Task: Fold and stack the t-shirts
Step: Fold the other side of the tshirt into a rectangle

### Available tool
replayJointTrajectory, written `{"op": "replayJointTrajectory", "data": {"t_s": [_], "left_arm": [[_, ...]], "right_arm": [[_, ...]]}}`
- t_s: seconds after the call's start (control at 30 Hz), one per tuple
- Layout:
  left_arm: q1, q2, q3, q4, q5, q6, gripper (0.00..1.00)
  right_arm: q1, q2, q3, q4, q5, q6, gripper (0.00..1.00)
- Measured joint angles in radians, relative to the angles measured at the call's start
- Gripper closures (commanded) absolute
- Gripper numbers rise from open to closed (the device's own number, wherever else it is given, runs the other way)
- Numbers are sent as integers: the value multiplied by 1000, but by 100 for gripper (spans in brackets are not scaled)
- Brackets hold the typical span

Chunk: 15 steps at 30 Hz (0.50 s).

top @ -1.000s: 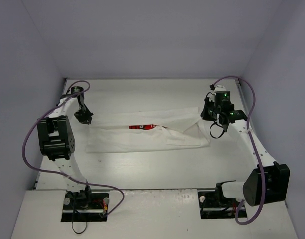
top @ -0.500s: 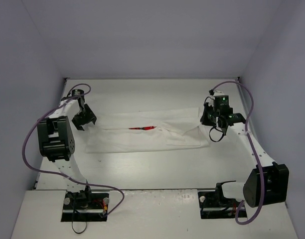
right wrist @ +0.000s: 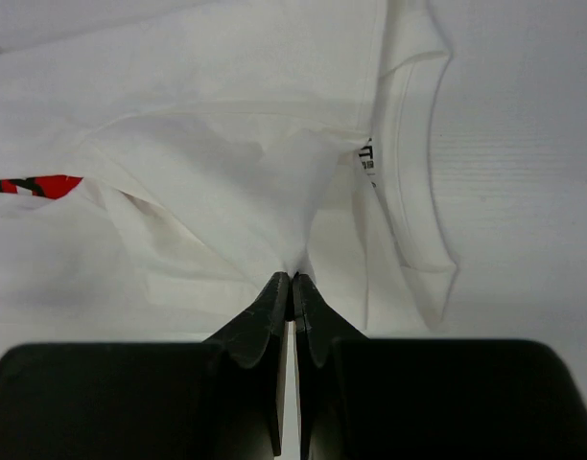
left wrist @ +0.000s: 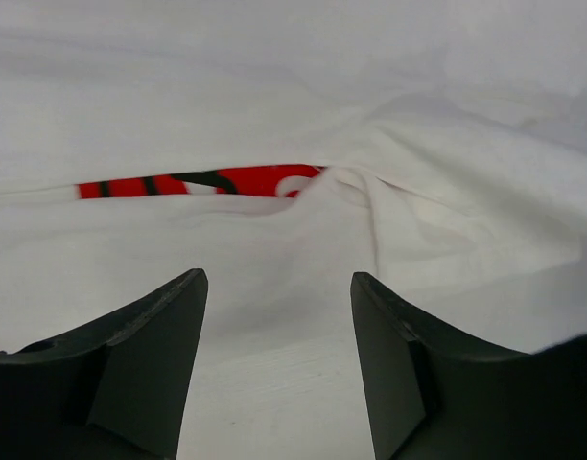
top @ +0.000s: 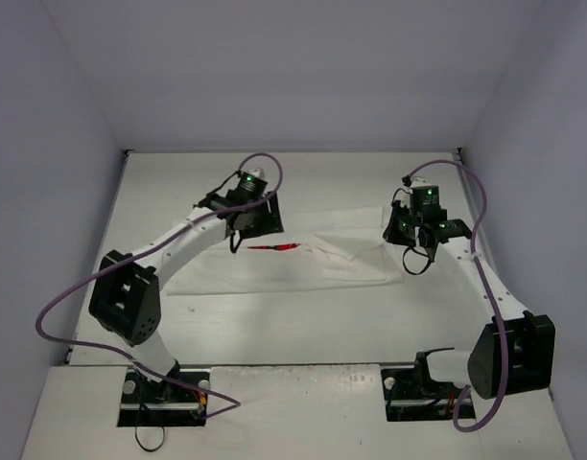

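Top external: t-shirt [top: 303, 268] lies part-folded, mid-counter [top: 322, 326] | left wrist: left jaws apart over the cloth, near a strip of red graphic [left wrist: 207, 180] | right wrist: right jaws together, pinching a t-shirt fold beside the collar [right wrist: 406, 163]

White table [top: 322, 321] carries one t-shirt [top: 303, 270]

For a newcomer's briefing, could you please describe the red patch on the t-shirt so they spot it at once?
On the table, a white t-shirt lies folded into a long band. Near its middle, by the left hand, a thin red sliver shows in the fold, the cloth's only red.
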Motion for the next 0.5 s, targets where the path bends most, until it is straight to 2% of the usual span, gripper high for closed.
{"op": "replayJointTrajectory", "data": {"t_s": [0.17,0.33,0.5], "left_arm": [[-102,23,-10,107,-12,-7,45],[-212,73,-11,283,-84,140,54],[-317,182,-5,417,-84,315,55]], "right_arm": [[0,21,74,6,-19,12,100],[0,63,105,15,-32,24,100],[0,93,105,13,-43,30,100]]}}
